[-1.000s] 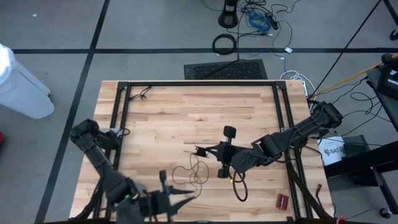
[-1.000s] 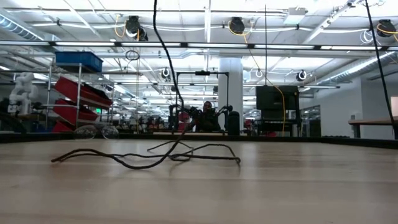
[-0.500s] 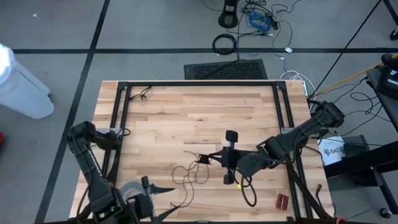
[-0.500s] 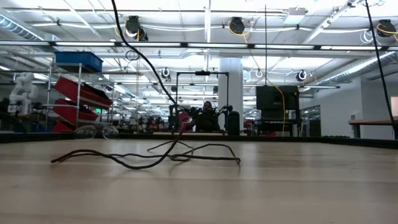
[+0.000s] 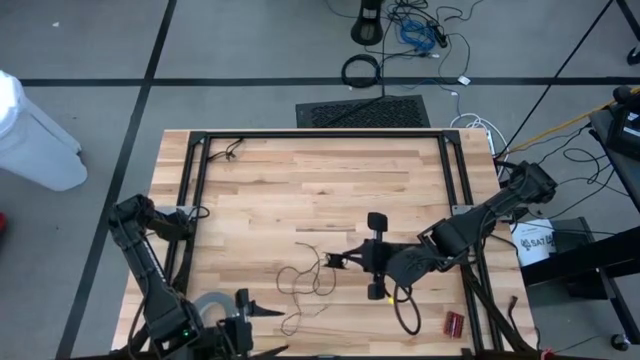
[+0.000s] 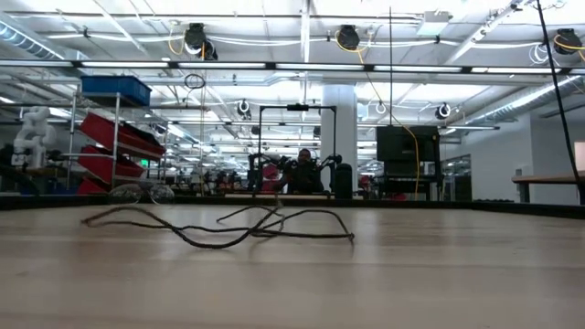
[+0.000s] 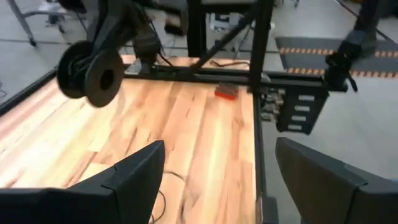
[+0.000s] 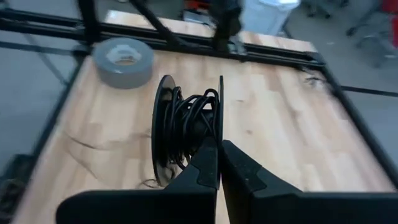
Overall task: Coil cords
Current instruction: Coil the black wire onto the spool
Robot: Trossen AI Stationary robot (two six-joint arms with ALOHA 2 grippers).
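The cords (image 5: 305, 280), one thin dark wire, lie in loose tangled loops on the wooden table (image 5: 300, 180) near its front middle, running to a small black spool (image 8: 186, 127) partly wound with wire. The right gripper (image 5: 348, 262) is clamped shut on that spool. The left gripper (image 5: 262, 330), at the front edge, stands wide open and empty. A grey tape roll (image 8: 122, 59) lies beyond.

This is a large open industrial lab or robotics workshop. The low view looks across a wooden table (image 6: 292, 274) into a long hall with exposed ceiling pipes and hanging round lamps (image 6: 346, 37), a white column (image 6: 336, 128), a metal rack with red and blue bins (image 6: 114, 128), and another robot rig (image 6: 297, 169) far back. From above, a grey concrete floor with dark tape lines (image 5: 140, 70) and loose cables (image 5: 415, 30) surrounds the table.
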